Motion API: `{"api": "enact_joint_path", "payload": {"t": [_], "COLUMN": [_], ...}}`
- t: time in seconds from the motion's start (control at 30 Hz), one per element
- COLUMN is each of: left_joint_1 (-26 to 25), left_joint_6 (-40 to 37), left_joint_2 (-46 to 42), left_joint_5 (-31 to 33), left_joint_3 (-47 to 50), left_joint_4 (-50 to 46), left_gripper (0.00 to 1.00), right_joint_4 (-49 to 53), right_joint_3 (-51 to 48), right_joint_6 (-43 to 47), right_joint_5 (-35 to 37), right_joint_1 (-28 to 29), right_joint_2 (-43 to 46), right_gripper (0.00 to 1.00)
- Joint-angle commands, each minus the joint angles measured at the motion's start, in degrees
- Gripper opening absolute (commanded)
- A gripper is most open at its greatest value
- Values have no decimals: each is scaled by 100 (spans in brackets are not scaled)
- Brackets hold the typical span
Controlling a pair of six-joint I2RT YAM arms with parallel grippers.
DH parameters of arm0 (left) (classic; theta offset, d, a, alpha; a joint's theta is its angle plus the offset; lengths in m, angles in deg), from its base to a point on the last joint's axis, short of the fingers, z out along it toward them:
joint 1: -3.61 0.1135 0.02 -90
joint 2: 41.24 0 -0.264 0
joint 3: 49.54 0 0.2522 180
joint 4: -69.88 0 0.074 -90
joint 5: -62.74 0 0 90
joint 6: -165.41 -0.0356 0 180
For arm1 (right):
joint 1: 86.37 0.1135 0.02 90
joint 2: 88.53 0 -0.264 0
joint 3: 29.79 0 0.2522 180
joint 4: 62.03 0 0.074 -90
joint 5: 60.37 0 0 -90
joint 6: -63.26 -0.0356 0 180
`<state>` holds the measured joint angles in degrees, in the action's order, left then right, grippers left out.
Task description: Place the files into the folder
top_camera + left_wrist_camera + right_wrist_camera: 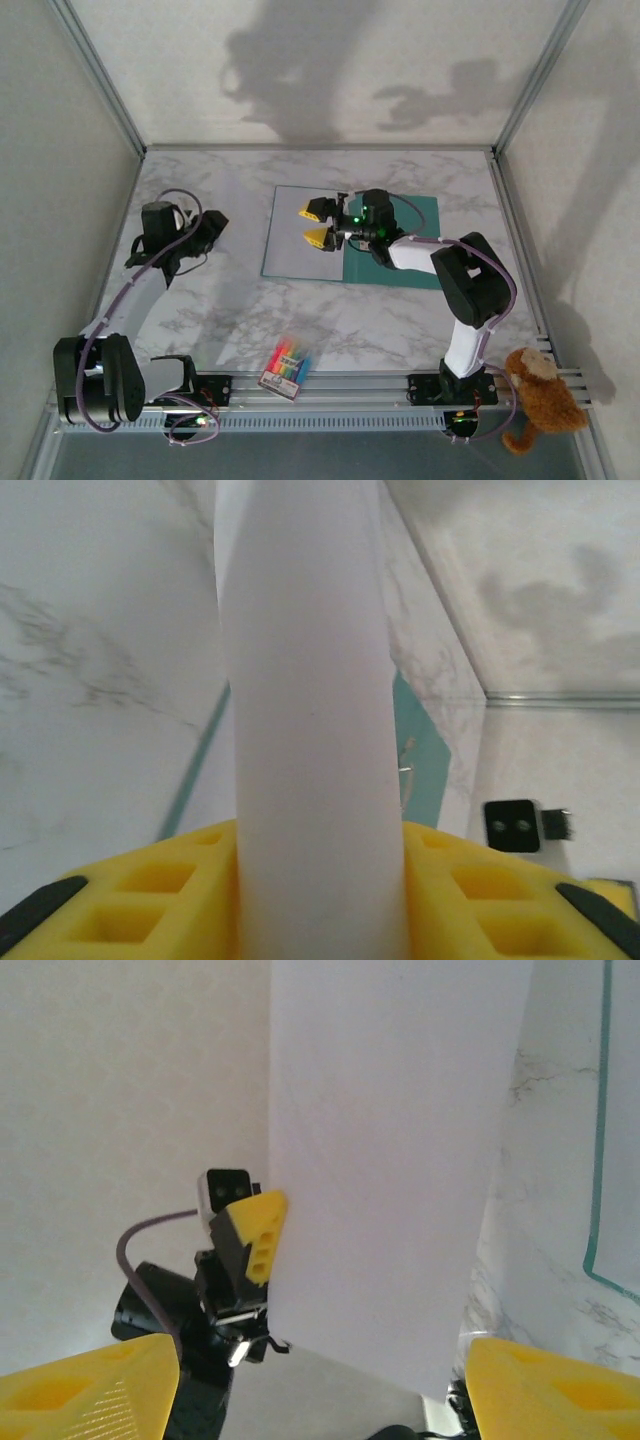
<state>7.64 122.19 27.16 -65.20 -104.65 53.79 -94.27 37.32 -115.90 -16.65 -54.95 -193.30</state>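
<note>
Open flat at centre frame: teal-green folder (405, 245), right cover bare. Over its left half: plain pale-grey files (298, 235), unmarked, lying flat.

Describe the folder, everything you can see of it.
The folder is a thin teal-green card rectangle lying open and flat on the marble table, toward the far middle. A pale paper sheet covers its left half, leaving a narrow teal border; the right half is bare. The right arm reaches across it, fingers spread above the sheet; contact cannot be told.
</note>
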Motion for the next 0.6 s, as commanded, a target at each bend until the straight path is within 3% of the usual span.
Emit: {"api": "enact_joint_path", "payload": {"t": [0.0,0.57], "left_joint_1": [-268,-1445], "left_joint_6": [262,1151], "left_joint_2": [-151,-309], "left_joint_5": [3,500], "left_joint_3": [-353,-1001], "left_joint_4": [106,569], "left_gripper": [40,36], "right_joint_4": [-910,-1587], "right_joint_3": [-210,-739], "right_joint_6": [-444,-558], "right_joint_5": [-30,237], "right_joint_1": [-49,-125], "right_joint_2": [138,462], "right_gripper": [77,80]}}
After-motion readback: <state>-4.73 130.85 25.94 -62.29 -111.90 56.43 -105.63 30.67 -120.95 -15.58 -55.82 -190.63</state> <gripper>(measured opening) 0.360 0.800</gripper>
